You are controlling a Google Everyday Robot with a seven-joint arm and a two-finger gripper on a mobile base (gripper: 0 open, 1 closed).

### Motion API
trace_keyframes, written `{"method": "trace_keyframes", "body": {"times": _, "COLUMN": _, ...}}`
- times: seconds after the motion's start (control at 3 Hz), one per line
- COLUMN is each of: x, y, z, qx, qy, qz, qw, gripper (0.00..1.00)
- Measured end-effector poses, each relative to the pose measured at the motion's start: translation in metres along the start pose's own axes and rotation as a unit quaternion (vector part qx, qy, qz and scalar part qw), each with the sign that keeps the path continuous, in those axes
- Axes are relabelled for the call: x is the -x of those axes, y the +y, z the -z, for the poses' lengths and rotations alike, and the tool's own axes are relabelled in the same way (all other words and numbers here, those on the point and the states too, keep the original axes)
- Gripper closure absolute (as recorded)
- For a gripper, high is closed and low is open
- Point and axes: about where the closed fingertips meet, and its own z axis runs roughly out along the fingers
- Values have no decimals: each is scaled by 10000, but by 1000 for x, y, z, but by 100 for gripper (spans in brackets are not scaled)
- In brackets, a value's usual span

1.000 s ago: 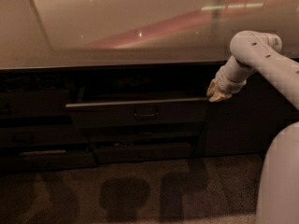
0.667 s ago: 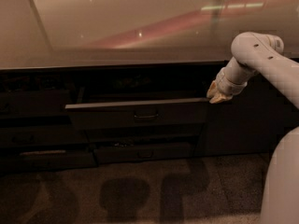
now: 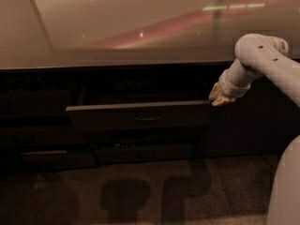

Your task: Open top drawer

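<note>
**Dim room, top drawer standing proud of the cabinet**

Low, brownish light fills the scene. A pale, glossy worktop (image 3: pixel 117 27) spans the upper half, with a reddish streak and a few bright specks reflected in it. Beneath its front edge runs a dark cabinet (image 3: pixel 253 125), almost black in the shadow.

The top drawer (image 3: pixel 108 118) sits just under the worktop, a little left of the middle. Its wide flat front stands forward of the cabinet face, with the long top edge catching a thin line of light and a dark gap behind it. A small loop handle (image 3: pixel 147 118) sits at the centre of the front; nothing is touching it.

A white arm (image 3: pixel 262 55) enters from the right edge and bends down towards the cabinet. At its end, the tool (image 3: pixel 219 97) is at the right-hand end of the drawer front's top edge, touching it or just beside it. The tool is pressed together.

Below the drawer lies a shallower lower drawer front (image 3: pixel 145 153), and another low front (image 3: pixel 47 156) shows faintly to the left. Soft dark shadows fall on the floor (image 3: pixel 225 191). The robot's pale body (image 3: pixel 286 186) fills the lower right corner.
</note>
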Motion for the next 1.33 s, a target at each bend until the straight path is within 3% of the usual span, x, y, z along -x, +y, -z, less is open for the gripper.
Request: {"method": "trace_keyframes", "body": {"times": 1.33, "x": 5, "y": 21, "z": 2, "qx": 13, "qy": -66, "qz": 77, "qw": 9999, "gripper": 100}}
